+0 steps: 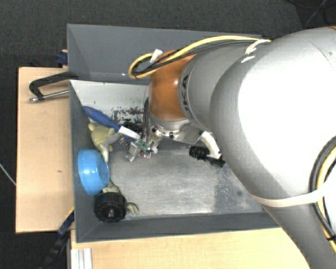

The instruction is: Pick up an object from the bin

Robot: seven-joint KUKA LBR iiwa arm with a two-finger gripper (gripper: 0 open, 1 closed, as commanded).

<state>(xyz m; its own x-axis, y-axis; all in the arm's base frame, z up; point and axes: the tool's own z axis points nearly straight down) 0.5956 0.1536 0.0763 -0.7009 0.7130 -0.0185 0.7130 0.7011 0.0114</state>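
**Item: bin pick, one arm, task state at this moment.**

- Bin (173,198): grey metal, floor mostly bare in the middle, with loose things along the left side and one towards the right.
- Arm (269,122): reaches in from the right, with an orange cover (165,91) at the wrist and yellow and black cables (157,58) above it.
- Gripper (141,148): low in the bin, left of centre, near the floor. How wide it stands cannot be told, and nothing can be seen held in it.
- Nearest things: a blue-handled tool (102,118) with a white end, perhaps a toothbrush, lying slantwise with that white end just beside the gripper. A pale yellow-green toy figure (101,138) lies just left of the gripper.
- Further off: a blue cup (91,172) on its side against the left wall. A black round piece (110,206), like a wheel or cap, sits in the near-left corner. A small black-and-white object (206,152) lies on the floor to the right, under the wrist.

**Progress (judged):** early. The gripper is down among the things at the left, but no grasp is shown and every object rests on the bin floor. Closing on one thing and lifting it clear are both left to do. The likeliest candidates are the tool's white end or the toy figure, though which one cannot be told.

**Writing, brands, labels:** none readable. Dark speckles on the bin floor, towards the back, are scuffing, not lettering.
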